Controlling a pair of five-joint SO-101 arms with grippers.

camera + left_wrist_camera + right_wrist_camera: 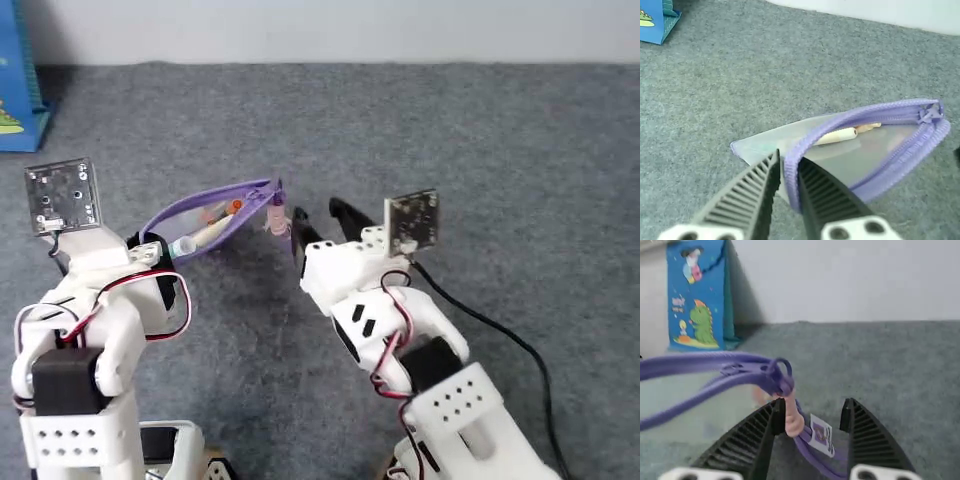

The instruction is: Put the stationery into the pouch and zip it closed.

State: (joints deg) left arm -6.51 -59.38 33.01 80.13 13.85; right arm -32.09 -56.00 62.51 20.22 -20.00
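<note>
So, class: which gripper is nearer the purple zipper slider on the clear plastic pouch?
Right. The right gripper is open with the purple zipper slider right beside its fingertips; the left gripper clamps the opposite end of the clear plastic pouch.

grey carpet (480,140) | blue dinosaur box (700,295) at white wall (850,275)

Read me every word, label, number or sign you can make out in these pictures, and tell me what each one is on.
On the blue box: yellowish lettering beside a cartoon dinosaur, too blurred to read.
On the white tag hanging from the pouch: a purple mark, too small to read.
No text here is clear enough to quote.
</note>
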